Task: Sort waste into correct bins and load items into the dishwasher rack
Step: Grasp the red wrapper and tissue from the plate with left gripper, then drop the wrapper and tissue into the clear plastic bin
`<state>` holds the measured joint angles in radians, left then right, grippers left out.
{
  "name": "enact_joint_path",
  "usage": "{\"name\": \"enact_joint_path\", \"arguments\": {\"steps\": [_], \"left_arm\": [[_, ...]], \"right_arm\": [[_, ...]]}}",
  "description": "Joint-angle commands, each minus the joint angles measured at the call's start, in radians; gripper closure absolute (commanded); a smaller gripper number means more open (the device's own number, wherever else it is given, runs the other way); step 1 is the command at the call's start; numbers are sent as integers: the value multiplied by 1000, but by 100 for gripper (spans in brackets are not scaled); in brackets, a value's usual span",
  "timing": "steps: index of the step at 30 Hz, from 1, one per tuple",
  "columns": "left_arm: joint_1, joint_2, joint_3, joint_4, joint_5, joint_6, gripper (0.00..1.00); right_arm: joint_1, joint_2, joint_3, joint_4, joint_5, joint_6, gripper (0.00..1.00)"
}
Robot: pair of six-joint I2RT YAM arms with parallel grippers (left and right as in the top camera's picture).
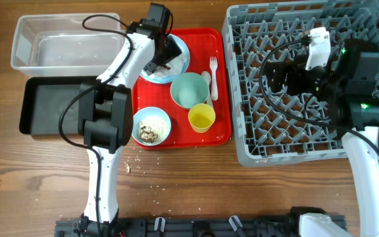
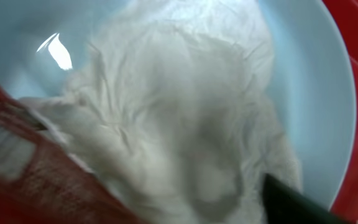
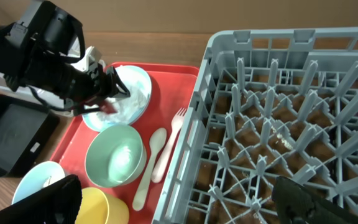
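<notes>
My left gripper (image 1: 166, 51) is down on the pale blue plate (image 1: 184, 58) at the back of the red tray. It is open, with the crumpled white napkin (image 2: 179, 112) between its fingers (image 2: 179, 208). The red snack wrapper (image 2: 30, 180) lies beside the napkin on the plate (image 2: 316, 93). A mint bowl (image 1: 191, 89), a yellow cup (image 1: 201, 117), a bowl with food scraps (image 1: 151, 126), and a white fork (image 1: 213, 66) and spoon (image 3: 148, 168) also sit on the tray. My right gripper (image 3: 176, 190) is open and empty above the grey rack (image 1: 301, 131).
The clear tub (image 1: 58, 43) and black tray (image 1: 51, 105) stand left of the red tray (image 1: 222, 99). Crumbs (image 1: 130, 168) lie on the table in front. My left arm's body stands over the black tray's right end.
</notes>
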<state>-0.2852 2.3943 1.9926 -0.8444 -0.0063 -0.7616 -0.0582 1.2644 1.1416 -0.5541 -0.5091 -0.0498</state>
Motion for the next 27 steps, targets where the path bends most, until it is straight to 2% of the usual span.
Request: {"name": "enact_joint_path", "arguments": {"steps": [1, 2, 4, 8, 12, 14, 17, 21, 24, 26, 27], "left_arm": [[3, 73, 6, 1, -6, -10, 54], [3, 89, 6, -5, -6, -9, 71], [3, 97, 6, -17, -6, -9, 96], [8, 64, 29, -29, 40, 31, 96], [40, -114, 156, -104, 61, 90, 96], [69, -239, 163, -112, 57, 104, 96], [130, -309, 163, -154, 42, 130, 96], [303, -310, 146, -248, -97, 130, 96], [396, -256, 101, -231, -97, 129, 96], [445, -178, 88, -176, -97, 126, 87], [455, -153, 88, -158, -97, 126, 78]], "right_arm": [[-5, 10, 26, -7, -24, 8, 0], [-5, 10, 26, -12, -24, 8, 0], [-5, 10, 26, -16, -24, 8, 0], [-5, 10, 26, -16, -24, 8, 0], [-5, 10, 26, -16, -24, 8, 0], [-5, 10, 26, -16, -24, 8, 0], [-5, 10, 26, -15, -24, 8, 0], [-5, 10, 26, -11, -24, 8, 0], [-5, 10, 26, -11, -24, 8, 0], [-5, 10, 26, -11, -24, 8, 0], [-5, 10, 26, -11, -24, 8, 0]]}}
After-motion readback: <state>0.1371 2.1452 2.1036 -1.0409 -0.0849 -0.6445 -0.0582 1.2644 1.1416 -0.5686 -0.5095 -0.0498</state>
